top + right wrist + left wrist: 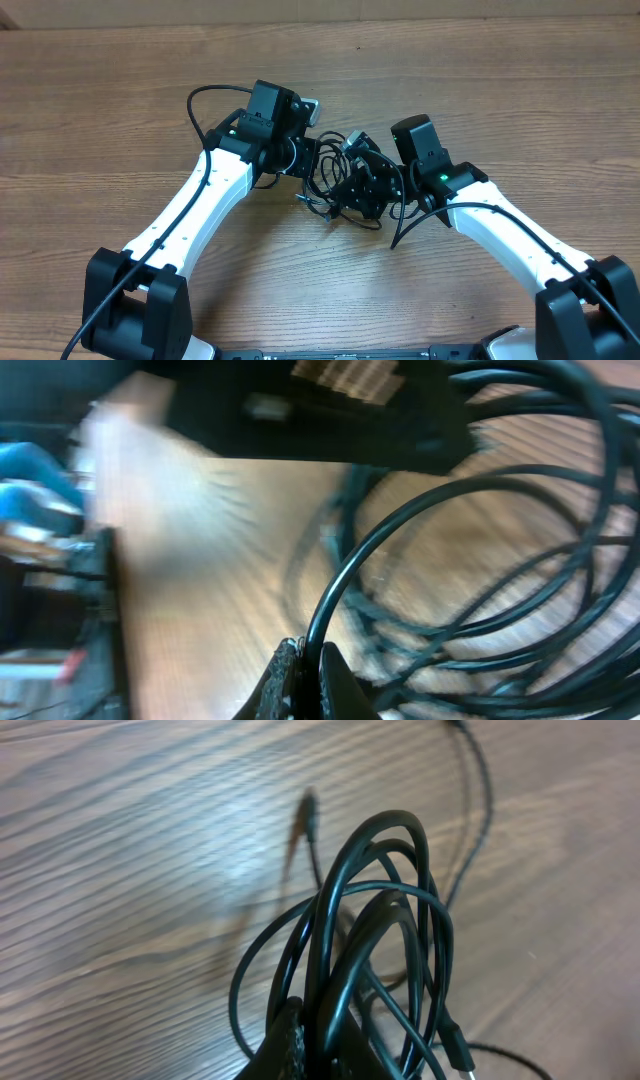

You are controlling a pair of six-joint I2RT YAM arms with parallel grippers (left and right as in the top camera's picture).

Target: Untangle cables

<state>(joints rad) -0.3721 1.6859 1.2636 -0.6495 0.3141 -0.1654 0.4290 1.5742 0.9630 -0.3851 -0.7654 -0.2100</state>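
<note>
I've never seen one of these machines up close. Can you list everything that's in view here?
table: one, brown wood grain, under everything.
cables: one tangled bundle of thin black cords, their number hard to tell, at the table's middle between the two grippers.
silver-tipped plug: one, on a cord end hanging low in the bundle, left wrist view.
arm wire: thick black, looping off the left arm.
left arm: white and black, reaching in from the lower left.
right arm: white and black, from the lower right.
left gripper: black, shut on the cables.
right gripper: black, shut on one loop of the cables.
</note>
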